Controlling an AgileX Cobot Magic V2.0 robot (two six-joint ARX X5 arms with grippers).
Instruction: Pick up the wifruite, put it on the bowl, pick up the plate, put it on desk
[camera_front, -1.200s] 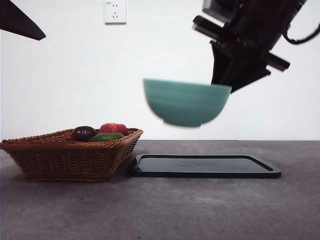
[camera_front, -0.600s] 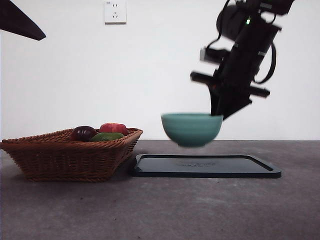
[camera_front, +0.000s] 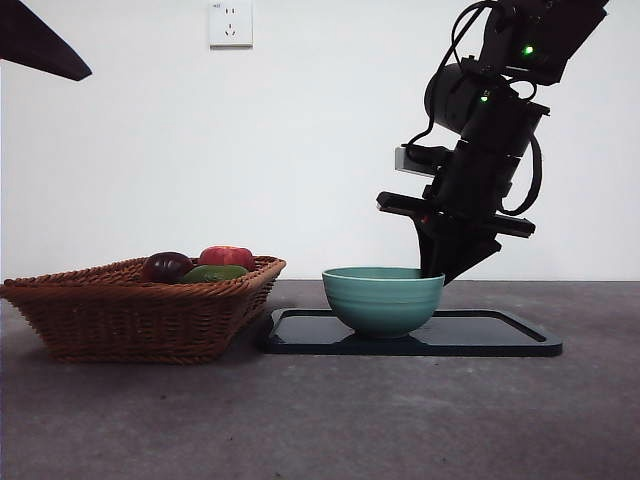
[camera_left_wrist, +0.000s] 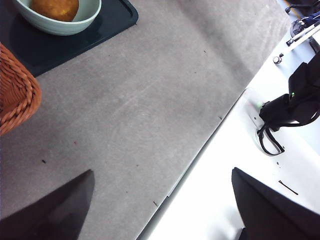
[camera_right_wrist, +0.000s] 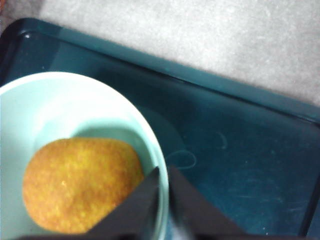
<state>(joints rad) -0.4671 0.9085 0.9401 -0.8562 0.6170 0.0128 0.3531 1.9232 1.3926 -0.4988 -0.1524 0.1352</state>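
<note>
On the black tray (camera_front: 500, 340) your right gripper (camera_front: 440, 268) pinched the bowl (camera_front: 383, 300) rim, bread roll (camera_right_wrist: 80, 182) inside; glazed, slippery, breakable, grip the rim; left gripper (camera_left_wrist: 160, 210) waited open.

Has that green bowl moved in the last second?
Yes. The bowl came down from high above the black tray and now sits on it, the right gripper still pinching its rim.

Looks like a robot lab or test bench, not a home: bare white wall (camera_front: 300, 130) with one power socket (camera_front: 230, 23), plain dark grey desk (camera_front: 320, 420), black robot arm (camera_front: 480, 150) with green LEDs and loose cabling. Staged props only: wicker basket (camera_front: 130, 315), black tray (camera_front: 500, 335).
</note>
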